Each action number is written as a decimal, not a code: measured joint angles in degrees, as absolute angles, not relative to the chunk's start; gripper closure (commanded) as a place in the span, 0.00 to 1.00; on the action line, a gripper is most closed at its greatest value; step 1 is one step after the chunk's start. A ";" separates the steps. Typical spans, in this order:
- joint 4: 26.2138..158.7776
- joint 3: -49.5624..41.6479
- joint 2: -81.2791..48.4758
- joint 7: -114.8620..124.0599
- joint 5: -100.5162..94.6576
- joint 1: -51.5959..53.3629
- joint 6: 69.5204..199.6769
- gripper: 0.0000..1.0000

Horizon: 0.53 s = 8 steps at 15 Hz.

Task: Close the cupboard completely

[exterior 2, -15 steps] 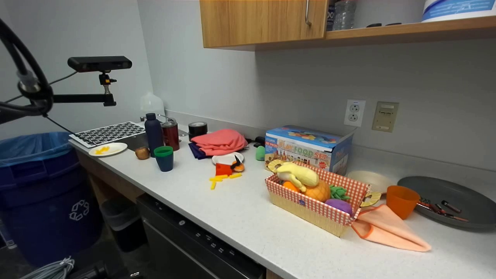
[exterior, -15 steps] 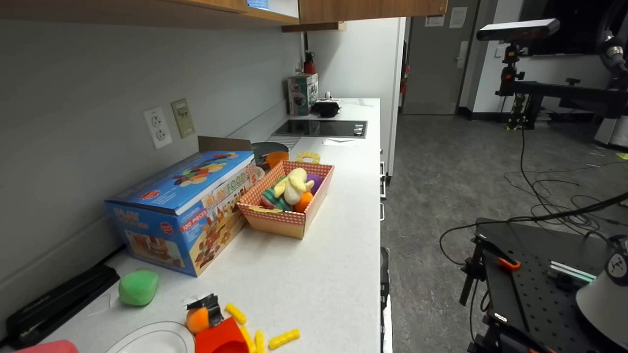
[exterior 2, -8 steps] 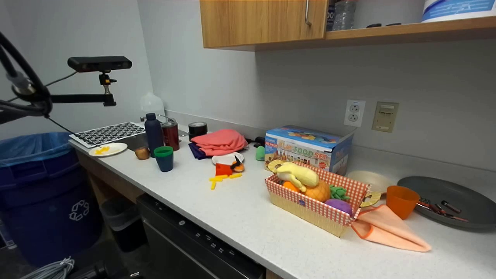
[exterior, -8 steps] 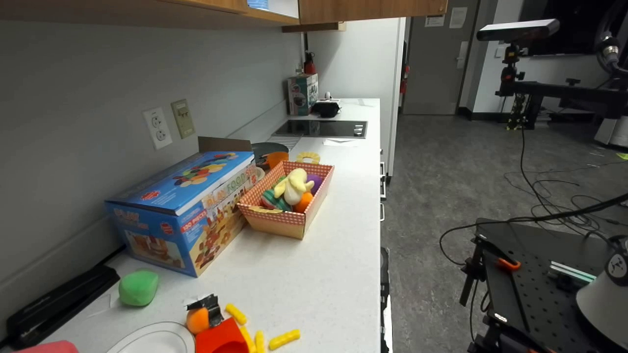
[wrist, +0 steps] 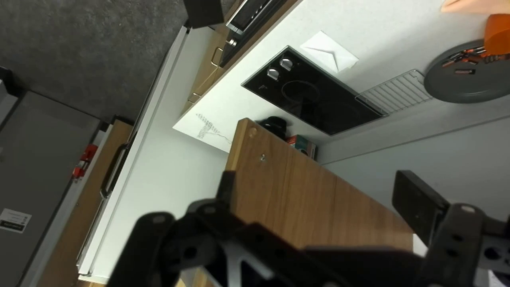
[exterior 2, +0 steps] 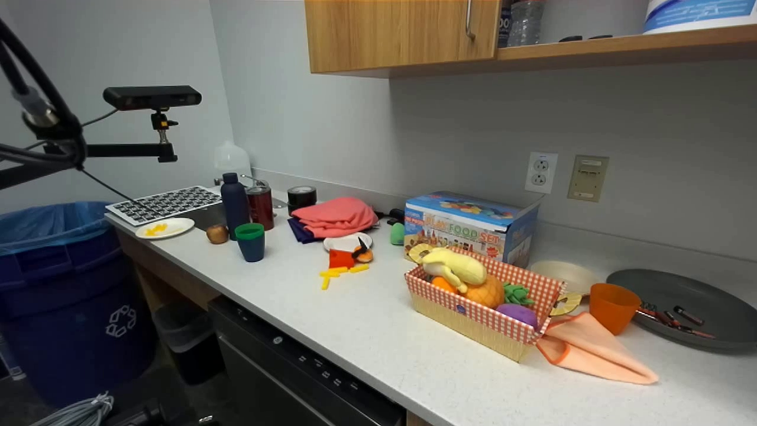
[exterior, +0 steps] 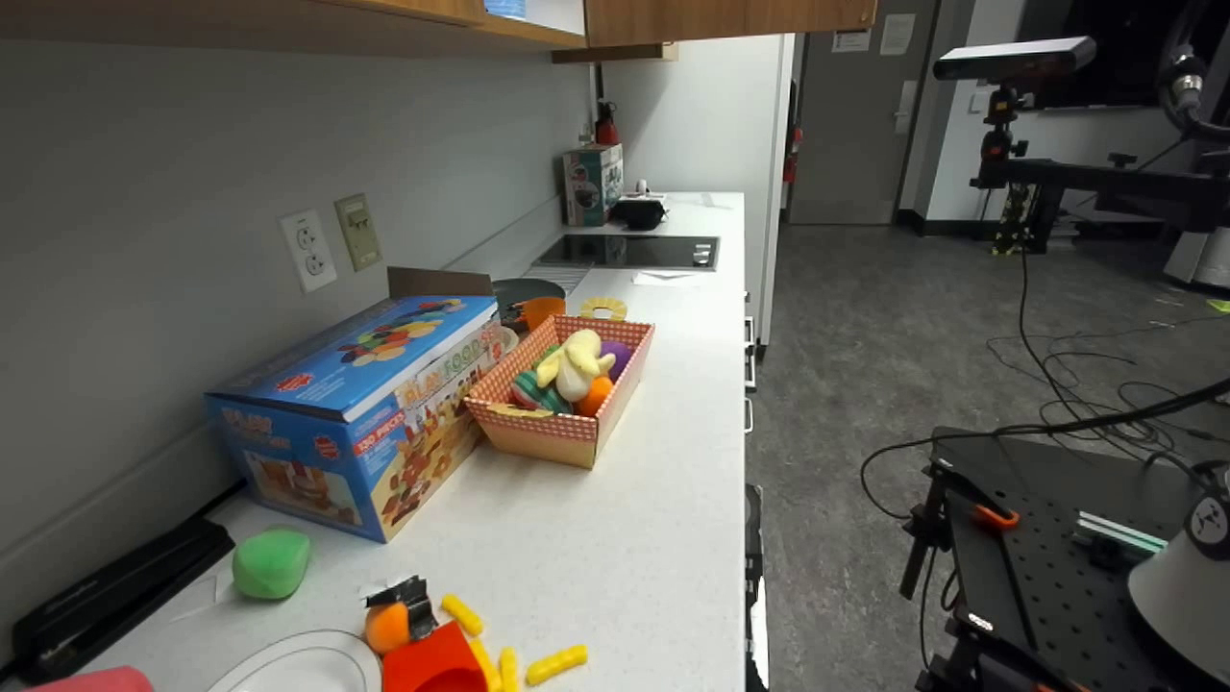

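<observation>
The tan wooden cupboard (exterior 2: pixel 408 35) hangs on the wall above the counter, its near door flat with a metal handle (exterior 2: pixel 469 21). Beside that door a compartment is exposed, with a bottle (exterior 2: pixel 525 23) and a white-blue tub (exterior 2: pixel 701 15) inside. Another door panel (exterior: pixel 730 19) stands swung out from the wall at the top of an exterior view. From the wrist, this door panel (wrist: pixel 310 199) fills the middle. My gripper (wrist: pixel 322 195) is open wide, with the panel seen between its fingers (wrist: pixel 414 203); contact cannot be told. Neither exterior view shows the gripper.
Below lies the white counter (exterior: pixel 625 538) with a blue play food box (exterior: pixel 375 404), a fruit basket (exterior 2: pixel 467 319) and a black cooktop (wrist: pixel 310 95). A white fridge side (wrist: pixel 159 175) stands beyond the panel. A camera on a bracket (exterior 2: pixel 152 96) juts out near the arm's cables.
The arm's cables and connector have shifted slightly, upward since half a second ago, in both exterior views. The cupboard doors and the things on the counter look the same.
</observation>
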State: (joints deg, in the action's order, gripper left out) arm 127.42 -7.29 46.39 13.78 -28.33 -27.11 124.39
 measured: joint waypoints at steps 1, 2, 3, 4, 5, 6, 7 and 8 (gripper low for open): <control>125.65 -8.00 44.80 13.68 -28.33 -27.11 124.22 0.00; 123.71 -8.81 43.00 13.33 -28.33 -27.08 124.10 0.00; 121.86 -9.69 41.11 13.00 -28.33 -27.06 124.09 0.00; 120.11 -10.62 39.12 12.70 -28.33 -27.05 124.09 0.00; 118.30 -11.41 37.15 12.46 -28.33 -27.05 124.09 0.00; 116.46 -12.05 35.30 12.32 -28.33 -27.04 124.08 0.00; 114.61 -12.51 33.65 12.23 -28.33 -27.04 123.94 0.00; 112.85 -12.72 32.30 12.20 -28.33 -27.04 123.53 0.00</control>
